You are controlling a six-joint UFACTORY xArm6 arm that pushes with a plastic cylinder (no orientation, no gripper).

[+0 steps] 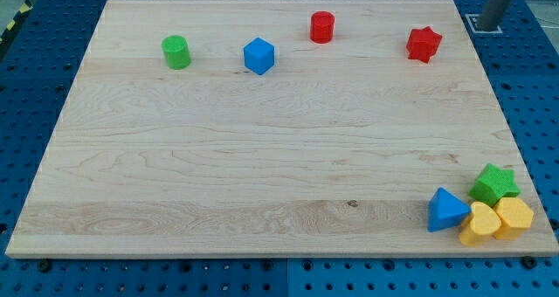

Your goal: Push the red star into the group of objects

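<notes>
1. You have the red star (pixel 424 44) near the view's top right of the wooden board (pixel 262 157), flat, alone, nothing touching it.
2. Key relation: the group sits at the view's bottom right corner, so the star must travel toward the view's bottom and slightly right. The push has to start from the star's top side.
3. Group: green star (pixel 495 183), blue triangular block (pixel 446 210), two yellow blocks (pixel 479 224) (pixel 514 216), packed close, seemingly touching.
4. My tip is visible; you see it as the lower end of a grey post (pixel 499 4) at the view's top right edge, off the board, just up and right of the star. That is the rod. No pose or height readable, but it is not touching the star.
5. Bystanders along the top: red cylinder (pixel 322 26), blue cube (pixel 258 56), green cylinder (pixel 175 51), all left of the star, out of the path.
6. Judgement: task not started; path looks clear.
</notes>
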